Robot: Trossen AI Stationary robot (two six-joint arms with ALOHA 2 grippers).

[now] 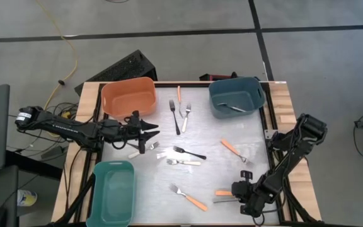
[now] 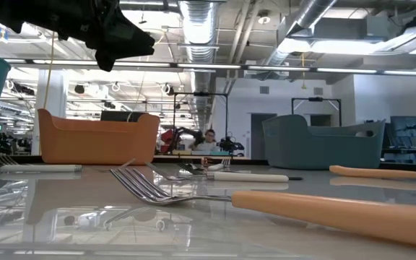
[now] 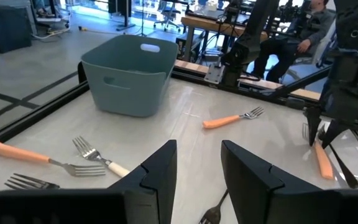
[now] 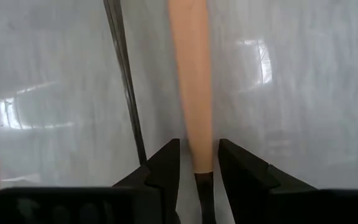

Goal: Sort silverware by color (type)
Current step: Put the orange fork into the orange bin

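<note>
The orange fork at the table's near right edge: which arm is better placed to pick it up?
The right arm. Its gripper is already low over that orange fork, fingers open with the handle running between them. The left gripper hangs across the table beside the orange bin.

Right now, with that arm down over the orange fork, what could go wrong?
The right gripper straddles an orange-handled fork, but a thin dark fork lies close alongside; closing could nudge or catch it too. The handle lies flat on the table, so the gripper may slip off. The left gripper hangs open above other forks.
</note>
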